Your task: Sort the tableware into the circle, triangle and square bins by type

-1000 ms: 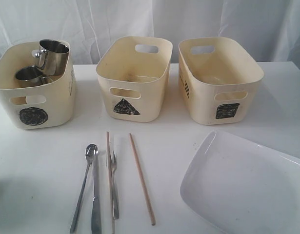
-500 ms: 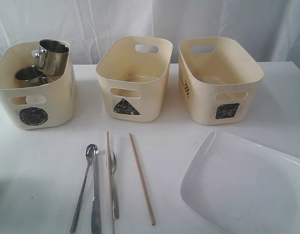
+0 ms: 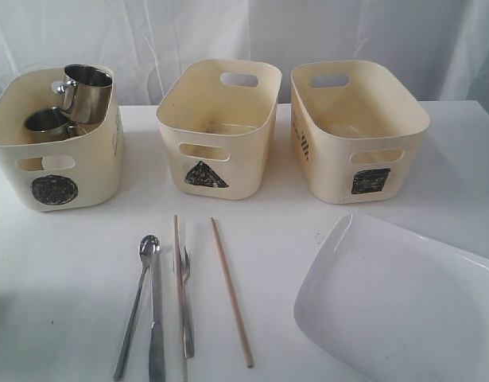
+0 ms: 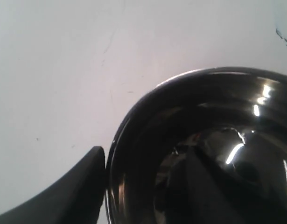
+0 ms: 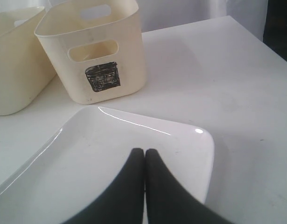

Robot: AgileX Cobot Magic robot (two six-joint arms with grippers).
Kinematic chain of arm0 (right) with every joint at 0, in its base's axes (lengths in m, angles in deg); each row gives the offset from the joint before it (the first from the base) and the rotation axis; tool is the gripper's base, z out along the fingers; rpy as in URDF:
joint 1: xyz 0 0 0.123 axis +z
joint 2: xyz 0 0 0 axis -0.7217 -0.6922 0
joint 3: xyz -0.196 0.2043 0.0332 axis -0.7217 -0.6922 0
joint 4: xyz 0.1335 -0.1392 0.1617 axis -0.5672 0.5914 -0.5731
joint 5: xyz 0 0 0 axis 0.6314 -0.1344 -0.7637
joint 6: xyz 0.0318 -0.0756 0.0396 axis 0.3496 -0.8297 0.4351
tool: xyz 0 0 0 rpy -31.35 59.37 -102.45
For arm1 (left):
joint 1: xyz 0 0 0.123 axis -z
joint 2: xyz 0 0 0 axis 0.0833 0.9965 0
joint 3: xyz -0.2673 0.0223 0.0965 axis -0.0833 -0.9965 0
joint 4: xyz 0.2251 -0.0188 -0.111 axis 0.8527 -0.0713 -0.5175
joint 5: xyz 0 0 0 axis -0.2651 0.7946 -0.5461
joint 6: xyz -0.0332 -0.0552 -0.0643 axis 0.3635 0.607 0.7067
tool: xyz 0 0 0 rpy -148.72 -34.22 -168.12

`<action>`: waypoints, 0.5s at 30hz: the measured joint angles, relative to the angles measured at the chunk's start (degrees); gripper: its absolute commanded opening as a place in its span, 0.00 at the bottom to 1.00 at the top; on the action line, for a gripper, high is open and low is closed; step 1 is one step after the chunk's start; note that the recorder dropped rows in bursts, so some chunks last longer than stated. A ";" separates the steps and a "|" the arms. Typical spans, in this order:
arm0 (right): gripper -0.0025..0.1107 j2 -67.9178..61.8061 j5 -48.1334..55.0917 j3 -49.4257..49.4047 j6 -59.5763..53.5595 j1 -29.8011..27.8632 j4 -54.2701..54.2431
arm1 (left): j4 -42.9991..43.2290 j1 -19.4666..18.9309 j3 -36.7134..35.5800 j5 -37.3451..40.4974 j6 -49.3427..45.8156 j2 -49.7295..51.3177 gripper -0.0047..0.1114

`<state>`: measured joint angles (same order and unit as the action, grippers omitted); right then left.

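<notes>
Two steel mugs (image 3: 88, 91) (image 3: 47, 123) sit in the circle bin (image 3: 57, 187). The triangle bin (image 3: 252, 151) and square bin (image 3: 339, 159) hold nothing I can see. Spoon (image 3: 137, 306), knife (image 3: 156, 318), fork (image 3: 185, 302) and two chopsticks (image 3: 231, 290) (image 3: 178, 278) lie on the table in front. My right gripper (image 5: 144, 151) is shut and empty, low over the white plate (image 5: 110, 158). My left gripper (image 4: 143, 186) straddles the rim of a shiny steel round vessel (image 4: 204, 140), one finger (image 4: 82, 191) outside it. No white bowl shows. Neither arm appears in the exterior view.
The white plate (image 3: 395, 302) fills the table's front right corner and runs past the frame edge. The three bins stand in a row along the back before a white curtain. In the right wrist view the square bin (image 5: 106, 56) stands just beyond the plate.
</notes>
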<state>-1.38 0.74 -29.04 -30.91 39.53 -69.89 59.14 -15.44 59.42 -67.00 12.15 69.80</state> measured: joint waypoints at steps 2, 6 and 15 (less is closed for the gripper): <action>0.02 0.00 0.00 0.00 0.00 0.00 0.00 | 0.00 0.00 0.00 0.34 1.43 -0.70 0.52; 0.02 0.00 0.00 0.00 0.00 0.00 0.00 | 0.38 0.00 0.00 0.31 3.79 -3.71 0.52; 0.02 0.00 0.00 0.00 0.00 0.00 0.00 | 4.59 0.00 0.11 2.55 8.54 -5.94 0.52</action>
<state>-1.38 0.74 -29.04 -30.91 39.53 -69.89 63.73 -15.44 59.53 -64.45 20.70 63.86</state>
